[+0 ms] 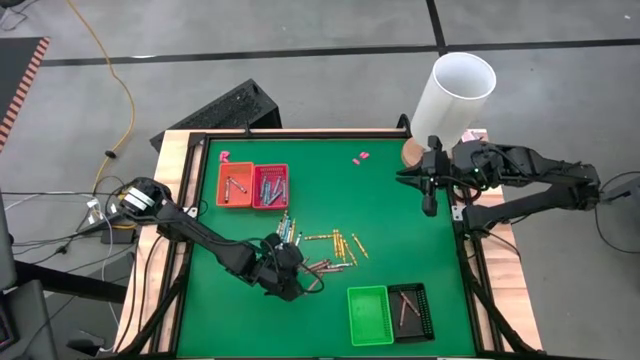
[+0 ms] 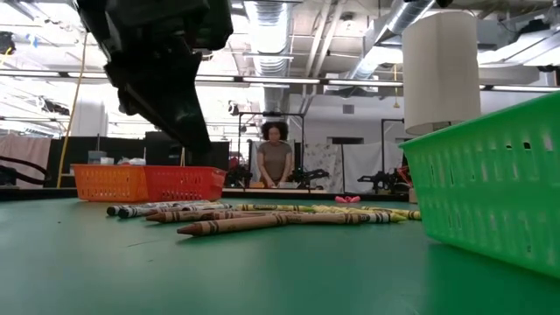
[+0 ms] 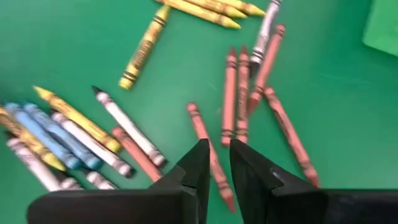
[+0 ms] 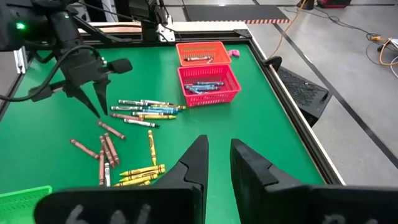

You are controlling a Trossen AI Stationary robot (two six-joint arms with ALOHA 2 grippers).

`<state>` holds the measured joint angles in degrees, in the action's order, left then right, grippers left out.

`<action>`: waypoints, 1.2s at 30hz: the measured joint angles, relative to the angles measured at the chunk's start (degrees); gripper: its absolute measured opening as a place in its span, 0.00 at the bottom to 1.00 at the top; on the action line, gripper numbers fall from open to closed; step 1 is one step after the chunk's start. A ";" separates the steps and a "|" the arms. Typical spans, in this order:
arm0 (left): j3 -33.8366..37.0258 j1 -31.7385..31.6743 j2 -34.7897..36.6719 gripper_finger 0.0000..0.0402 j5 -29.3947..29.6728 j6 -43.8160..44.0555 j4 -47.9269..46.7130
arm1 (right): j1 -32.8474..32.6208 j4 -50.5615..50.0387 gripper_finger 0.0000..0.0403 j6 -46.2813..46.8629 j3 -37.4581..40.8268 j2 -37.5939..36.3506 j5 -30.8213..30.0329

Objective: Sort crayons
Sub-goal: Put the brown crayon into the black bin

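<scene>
Green felt covers the tabletop, wood-framed. No readable writing; crayon wrappers carry print too small to make out.

Containers: orange tray and red tray side by side near the far left corner, orange with a few grey sticks, red with blue ones. Green tray at the near edge, contents not discernible; black tray touching it on the right, holding a couple of brown-red sticks. White cylinder stands at the far right corner.

Crayons: loose scatter at tabletop centre toward the near edge, thin paper-wrapped sticks in yellow, blue, grey-white and brown-red, lying flat, some bunched, some crossing. Pink scraps lie apart toward the far edge.

Left claw hangs over the brown-red sticks, fingers at a narrow gap, nothing between them. Right claw waits above the right edge, narrow gap, holding nothing.
</scene>
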<state>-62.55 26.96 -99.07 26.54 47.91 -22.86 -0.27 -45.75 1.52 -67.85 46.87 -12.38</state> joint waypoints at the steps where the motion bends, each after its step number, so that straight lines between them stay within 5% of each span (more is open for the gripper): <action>1: 0.01 0.00 0.00 0.16 -0.77 0.01 0.10 | 0.00 0.18 0.17 0.00 0.00 0.00 0.00; 8: 0.00 0.66 -0.33 0.32 -1.13 1.42 1.72 | -0.15 1.74 0.17 1.51 0.00 0.09 0.09; 13: 0.07 2.81 -1.34 0.39 6.15 4.00 1.20 | -0.12 1.69 0.17 1.11 0.00 0.09 0.18; 19: 1.21 5.65 -3.23 0.40 16.20 8.71 2.92 | -0.20 0.74 0.17 0.15 0.00 -0.05 2.28; 36: 1.47 7.36 -13.16 0.40 17.09 11.75 5.80 | -0.55 -3.47 0.17 0.62 -0.02 -2.36 3.29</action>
<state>-61.09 34.32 -112.23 43.63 59.67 -17.07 -0.82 -49.22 2.14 -67.88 44.51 -9.09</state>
